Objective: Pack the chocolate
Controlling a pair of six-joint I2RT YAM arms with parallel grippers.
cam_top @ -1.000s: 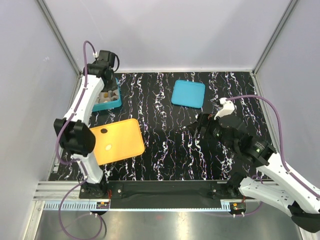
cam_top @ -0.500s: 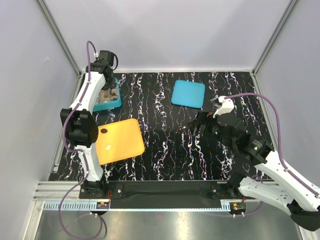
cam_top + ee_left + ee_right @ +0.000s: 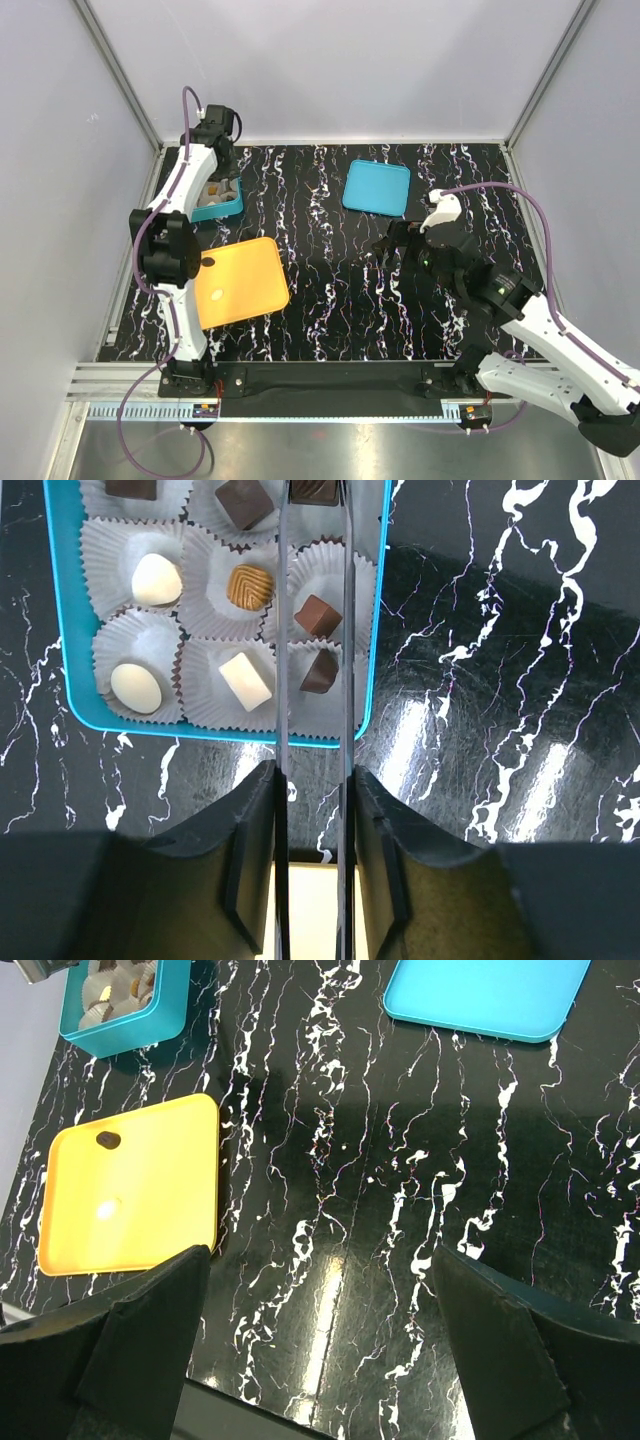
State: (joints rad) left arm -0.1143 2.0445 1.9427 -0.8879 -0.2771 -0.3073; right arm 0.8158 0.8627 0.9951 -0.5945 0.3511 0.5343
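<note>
Sitting in frilly white cups (image 3: pixel 205 695): dark, caramel & cream choc (image 3: pixel 318 616).

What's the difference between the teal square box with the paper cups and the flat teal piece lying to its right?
The teal square box has raised walls; the flat teal lid is a shallow slab. The box holds chocolates in white paper cups; the lid lies bare. Both are teal, round-cornered, and rest on the black marbled table.

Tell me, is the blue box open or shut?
Open. The teal box has no cover: its chocolates sit bare in paper cups, and the flat lid lies apart on the table.
</note>
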